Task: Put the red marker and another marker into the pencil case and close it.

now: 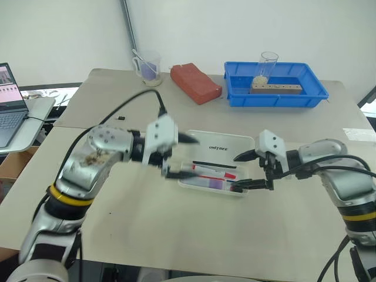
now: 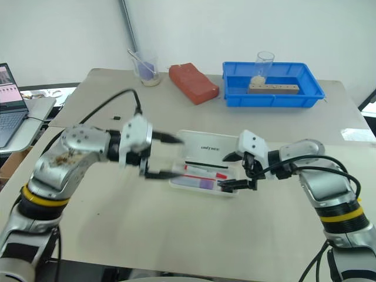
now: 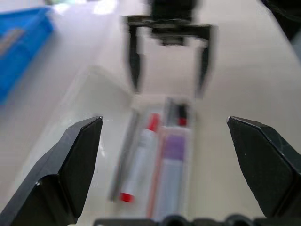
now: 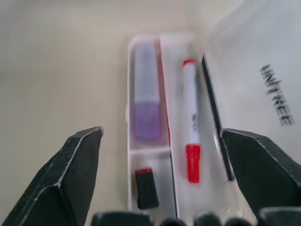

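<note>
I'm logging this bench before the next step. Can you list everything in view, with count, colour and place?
pencil case: one, translucent white, lid open, table centre
red marker: one, white with red cap, in the case
purple marker: one, lavender, in the case beside the red marker
small black and red piece: one, in the case's small compartment
blue tray: one, far right, holding a wooden block and a clear cup
red brick-like block: one, far centre
clear beaker: one, far left of the block
laptop: one, side table at left
left hand: open, over the case
right hand: open, over the case
</note>
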Available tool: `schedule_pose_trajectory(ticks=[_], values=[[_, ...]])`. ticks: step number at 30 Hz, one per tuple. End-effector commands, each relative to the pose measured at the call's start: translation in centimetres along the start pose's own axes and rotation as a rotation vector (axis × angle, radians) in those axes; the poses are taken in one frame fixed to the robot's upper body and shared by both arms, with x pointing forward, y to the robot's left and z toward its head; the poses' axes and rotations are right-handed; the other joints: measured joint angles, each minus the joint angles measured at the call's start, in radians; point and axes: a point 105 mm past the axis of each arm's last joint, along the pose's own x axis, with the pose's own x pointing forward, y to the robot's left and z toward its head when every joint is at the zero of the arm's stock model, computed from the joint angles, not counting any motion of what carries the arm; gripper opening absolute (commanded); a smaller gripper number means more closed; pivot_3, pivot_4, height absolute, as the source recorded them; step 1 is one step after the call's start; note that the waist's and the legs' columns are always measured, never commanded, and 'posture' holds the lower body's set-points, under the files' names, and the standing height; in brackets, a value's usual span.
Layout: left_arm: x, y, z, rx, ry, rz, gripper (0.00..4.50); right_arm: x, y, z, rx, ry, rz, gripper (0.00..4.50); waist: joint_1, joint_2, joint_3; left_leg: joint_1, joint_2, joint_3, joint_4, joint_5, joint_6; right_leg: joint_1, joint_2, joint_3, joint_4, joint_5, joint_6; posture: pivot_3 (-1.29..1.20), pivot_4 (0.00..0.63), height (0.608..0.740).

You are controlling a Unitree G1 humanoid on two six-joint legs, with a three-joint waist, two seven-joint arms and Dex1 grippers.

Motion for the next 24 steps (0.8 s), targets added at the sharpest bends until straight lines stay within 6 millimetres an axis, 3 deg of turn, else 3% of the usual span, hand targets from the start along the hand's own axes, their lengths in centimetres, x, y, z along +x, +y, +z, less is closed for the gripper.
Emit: schedule_pose_trajectory(ticks=[1,3,6,10,13,14,24], values=[[-0.9,5.0,0.0,-0.025,-0.012,0.219,4.50,-1.5,0.2,2.1,0.001,-0.069,-0.103,4.48,0.000,0.000,0.000,0.000,-0.001,0.000,0.000,0.000,0.000,0.001,0.000,0.001,0.000,0.000,0.000,0.00,0.150,0.740],[-0.6,7.2,-1.0,-0.025,0.006,0.293,4.50,-2.0,0.3,2.6,0.007,-0.083,-0.160,4.48,-0.001,0.000,0.000,-0.001,-0.002,-0.001,-0.001,0.000,0.000,0.000,0.000,0.001,0.002,0.000,0.000,0.00,0.150,0.740],[0.3,9.8,-2.8,-0.045,0.033,0.376,3.69,-2.4,0.5,3.4,0.013,-0.107,-0.216,4.50,-0.001,0.000,0.000,-0.002,-0.004,-0.003,-0.001,0.000,0.000,-0.001,0.000,0.001,0.003,0.000,0.000,0.00,0.150,0.740],[1.9,12.1,-5.2,-0.065,0.097,0.455,1.84,-3.1,0.4,3.9,0.040,-0.131,-0.293,4.50,-0.001,-0.001,0.000,-0.004,-0.004,-0.005,-0.001,0.000,0.000,-0.002,0.000,0.001,0.003,0.000,0.000,0.00,0.150,0.740],[2.8,12.4,-6.3,-0.072,0.138,0.451,0.29,-3.7,0.5,3.8,0.049,-0.124,-0.333,4.50,-0.001,-0.001,0.000,-0.006,-0.005,-0.006,0.000,0.000,0.000,-0.004,0.000,0.001,0.002,0.000,0.000,0.00,0.150,0.740],[3.1,12.3,-6.7,-0.084,0.156,0.437,0.10,-3.8,0.6,4.0,0.051,-0.130,-0.344,4.50,-0.002,-0.001,0.000,-0.007,-0.006,-0.007,-0.001,0.000,0.000,-0.004,0.000,0.001,0.002,0.000,0.001,0.00,0.150,0.740],[4.5,9.4,-7.0,-0.159,0.167,0.173,0.10,-3.7,1.1,5.8,0.068,-0.159,-0.339,4.50,-0.014,-0.001,0.001,-0.007,-0.006,-0.009,-0.002,0.000,0.000,-0.005,0.001,0.000,0.003,0.000,0.001,0.00,0.150,0.740]])
